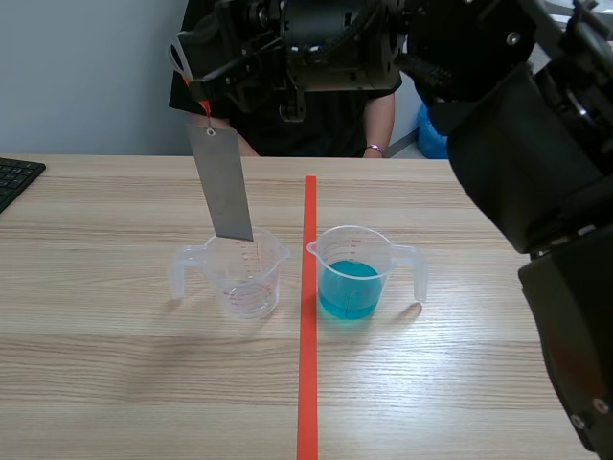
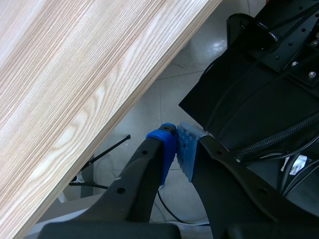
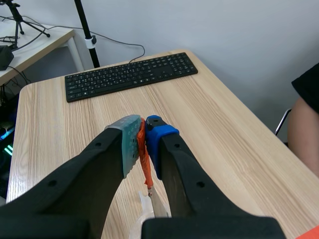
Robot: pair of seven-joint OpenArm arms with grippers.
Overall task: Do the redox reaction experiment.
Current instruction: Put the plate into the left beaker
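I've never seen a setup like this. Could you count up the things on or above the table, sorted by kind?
Clear plastic cups: 2, a cup with clear liquid and a cup with blue liquid
Metal strips: 1, the metal strip hanging from the right gripper
Keyboards: 1, the keyboard
Total: 4

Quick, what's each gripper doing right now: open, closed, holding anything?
Left gripper: closed, holding nothing.
Right gripper: closed on the red tie, with the metal strip hanging from it.
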